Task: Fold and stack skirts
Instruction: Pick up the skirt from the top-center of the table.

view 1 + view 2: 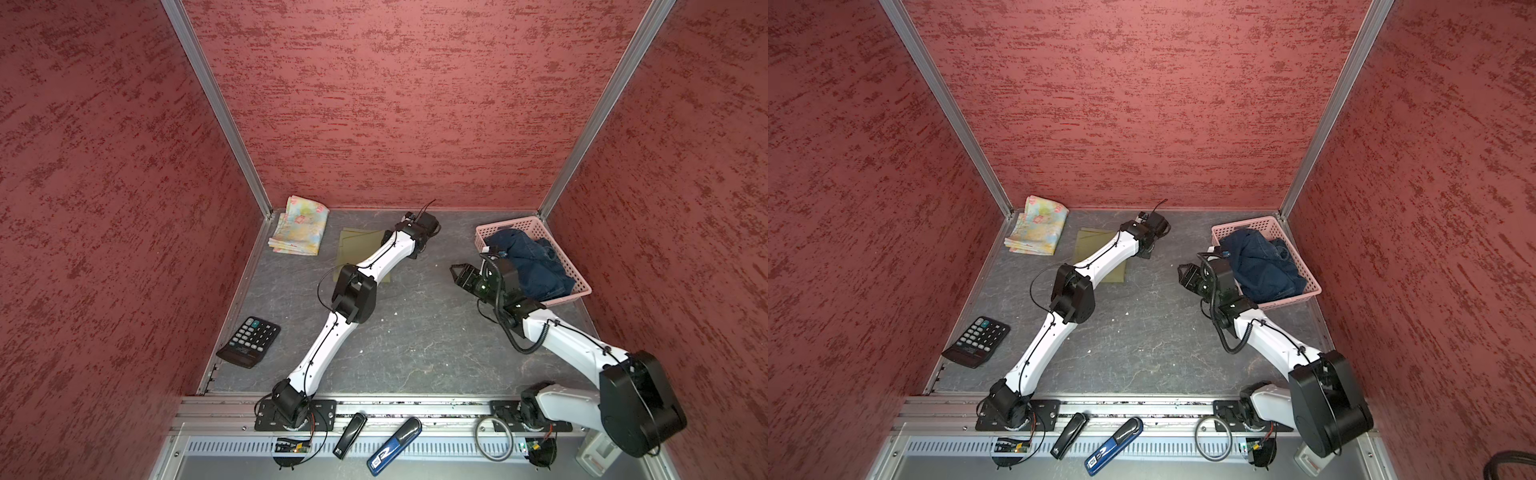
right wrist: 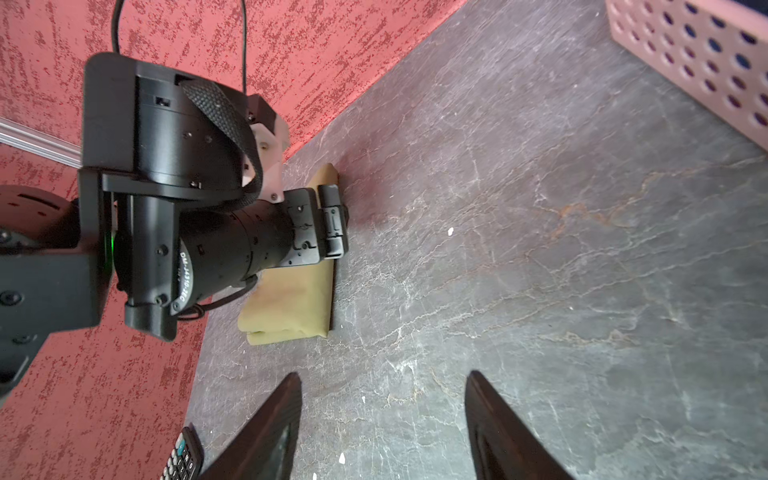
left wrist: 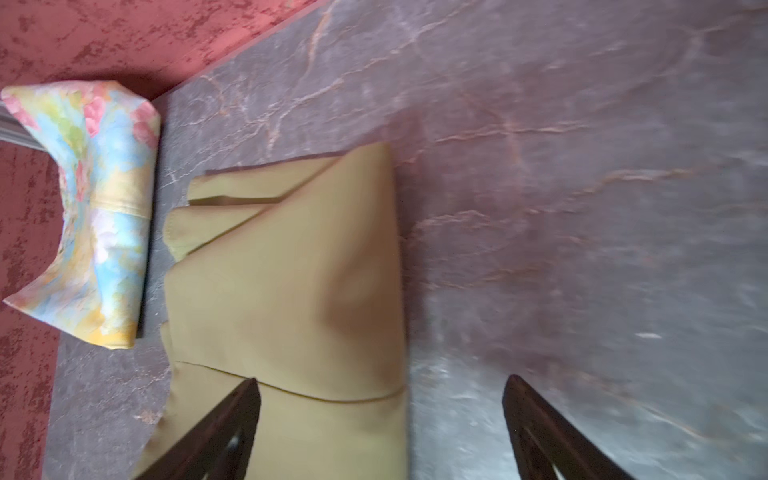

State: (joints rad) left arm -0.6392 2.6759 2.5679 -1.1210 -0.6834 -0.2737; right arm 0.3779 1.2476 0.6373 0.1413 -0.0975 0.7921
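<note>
A pastel floral skirt [image 1: 299, 226] [image 3: 95, 208] lies folded in the back left corner. Just right of it the olive-green skirt [image 1: 357, 245] [image 3: 291, 270] lies folded flat, partly under my left arm. My left gripper [image 3: 382, 379] hangs open above that skirt's right edge, one finger over the cloth and one over bare table, holding nothing. The dark-blue denim skirt [image 1: 528, 262] sits crumpled in the pink basket [image 1: 577, 286]. My right gripper [image 1: 457, 272] [image 2: 382, 374] is open and empty over bare table just left of the basket.
A black calculator [image 1: 249, 340] lies by the left wall. On the front rail lie a black stapler [image 1: 351, 434], a blue one [image 1: 395, 446] and a cable ring [image 1: 494, 438]. Red walls close in three sides.
</note>
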